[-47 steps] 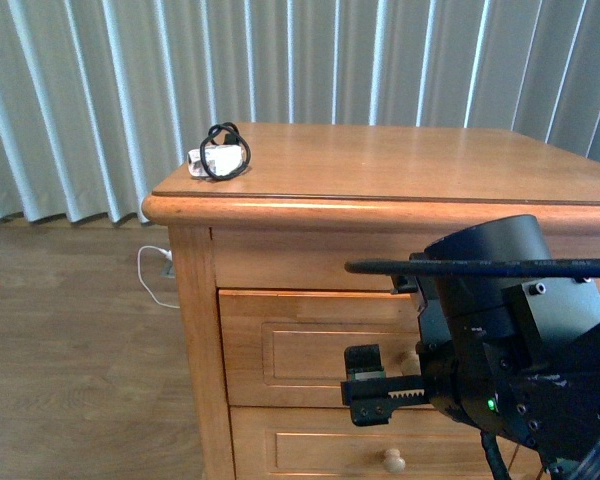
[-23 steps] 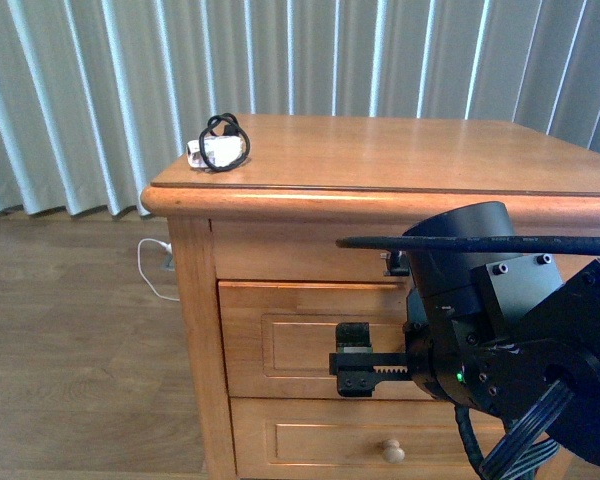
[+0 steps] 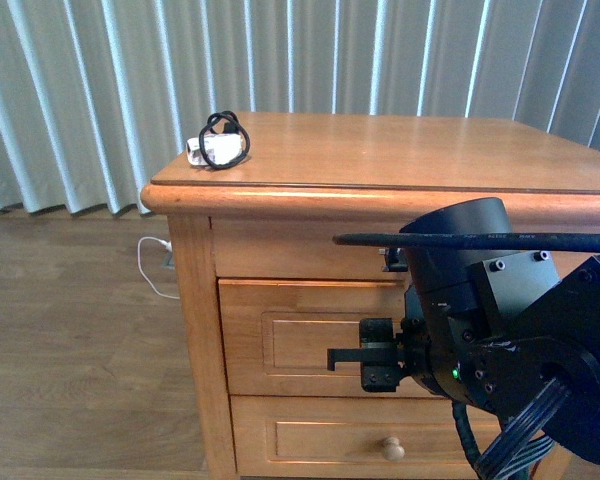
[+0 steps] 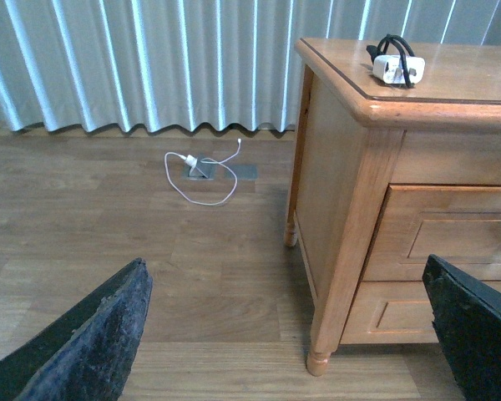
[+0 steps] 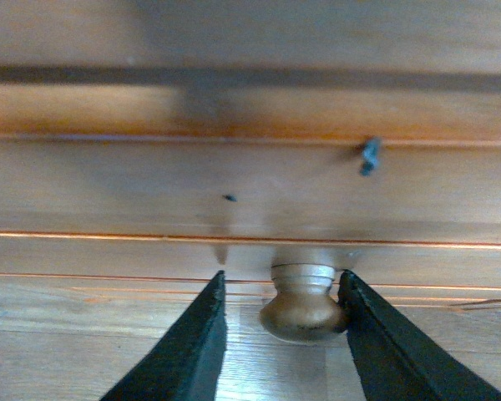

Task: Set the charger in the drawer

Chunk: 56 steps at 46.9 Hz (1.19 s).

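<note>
The charger (image 3: 218, 145), a white block wrapped in black cable, lies on the dresser top near its front left corner; it also shows in the left wrist view (image 4: 397, 67). The upper drawer (image 3: 300, 340) is closed. My right gripper (image 3: 365, 360) is at its front. In the right wrist view the open right gripper (image 5: 281, 284) has its fingers on either side of the drawer's round knob (image 5: 302, 305), one finger (image 5: 376, 334) touching it. My left gripper (image 4: 284, 271) is open and empty, low over the floor left of the dresser.
A lower drawer with its own knob (image 3: 391, 449) sits below. A thin white cable (image 4: 202, 171) lies on the wooden floor by a floor socket, before the grey curtain (image 3: 80, 100). The dresser's front leg (image 4: 319, 361) stands close to the left gripper.
My right arm has risen and shifted left toward the upper drawer front, and its gripper has turned. The charger has not moved.
</note>
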Each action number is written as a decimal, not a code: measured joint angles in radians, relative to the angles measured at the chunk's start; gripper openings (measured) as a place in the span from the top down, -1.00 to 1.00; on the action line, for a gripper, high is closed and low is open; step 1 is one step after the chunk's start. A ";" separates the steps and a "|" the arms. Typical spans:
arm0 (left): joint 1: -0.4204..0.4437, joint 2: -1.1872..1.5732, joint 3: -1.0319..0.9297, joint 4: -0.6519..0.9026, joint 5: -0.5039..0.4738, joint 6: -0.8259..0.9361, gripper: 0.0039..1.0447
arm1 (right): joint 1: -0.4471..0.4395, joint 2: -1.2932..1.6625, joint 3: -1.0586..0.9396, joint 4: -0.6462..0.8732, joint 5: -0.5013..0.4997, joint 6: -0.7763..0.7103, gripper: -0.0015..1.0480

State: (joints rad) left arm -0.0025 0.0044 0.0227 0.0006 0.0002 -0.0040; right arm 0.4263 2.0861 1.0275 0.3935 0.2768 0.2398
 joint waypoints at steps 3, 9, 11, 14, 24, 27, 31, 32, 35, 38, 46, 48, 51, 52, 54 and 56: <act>0.000 0.000 0.000 0.000 0.000 0.000 -0.89 | 0.000 0.000 -0.001 0.000 0.008 -0.008 0.44; 0.000 0.000 0.000 0.000 0.000 0.000 -0.89 | 0.001 0.000 -0.002 -0.001 0.003 -0.009 0.56; 0.000 0.000 0.000 0.000 0.000 0.000 -0.89 | 0.001 0.000 -0.002 -0.001 0.003 -0.009 0.56; 0.000 0.000 0.000 0.000 0.000 0.000 -0.89 | 0.001 0.000 -0.002 -0.005 0.000 -0.008 0.56; 0.000 0.000 0.000 0.000 0.000 0.000 -0.89 | -0.001 -0.029 -0.041 -0.018 -0.026 -0.008 0.57; 0.000 0.000 0.000 0.000 0.000 0.000 -0.89 | 0.000 -0.053 -0.072 -0.024 -0.042 -0.004 0.57; 0.000 0.000 0.000 0.000 0.000 0.000 -0.89 | 0.002 -0.117 -0.154 -0.028 -0.063 0.003 0.57; 0.000 0.000 0.000 0.000 0.000 0.000 -0.89 | 0.003 -0.124 -0.163 -0.030 -0.064 0.004 0.57; 0.000 0.000 0.000 0.000 0.000 0.000 -0.89 | 0.008 -0.178 -0.228 -0.036 -0.073 0.004 0.57; 0.000 0.000 0.000 0.000 0.000 0.000 -0.89 | 0.017 -0.240 -0.299 -0.048 -0.081 0.005 0.57; 0.000 0.000 0.000 0.000 0.000 0.000 -0.89 | 0.031 -0.417 -0.481 -0.094 -0.152 0.027 0.58; 0.000 0.000 0.000 0.000 0.000 0.000 -0.89 | 0.034 -0.445 -0.513 -0.094 -0.162 0.031 0.59; 0.000 0.000 0.000 0.000 0.000 0.000 -0.89 | 0.034 -0.465 -0.535 -0.092 -0.167 0.031 0.59; 0.000 0.000 0.000 0.000 0.000 0.000 -0.89 | 0.034 -0.471 -0.541 -0.090 -0.168 0.033 0.59; 0.000 0.000 0.000 0.000 0.000 0.000 -0.89 | 0.034 -0.480 -0.547 -0.093 -0.175 0.036 0.59; 0.000 0.000 0.000 0.000 0.000 0.000 -0.89 | 0.034 -0.489 -0.549 -0.103 -0.180 0.039 0.59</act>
State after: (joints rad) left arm -0.0025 0.0044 0.0227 0.0006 -0.0002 -0.0040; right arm 0.4599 1.5967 0.4782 0.2901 0.0971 0.2790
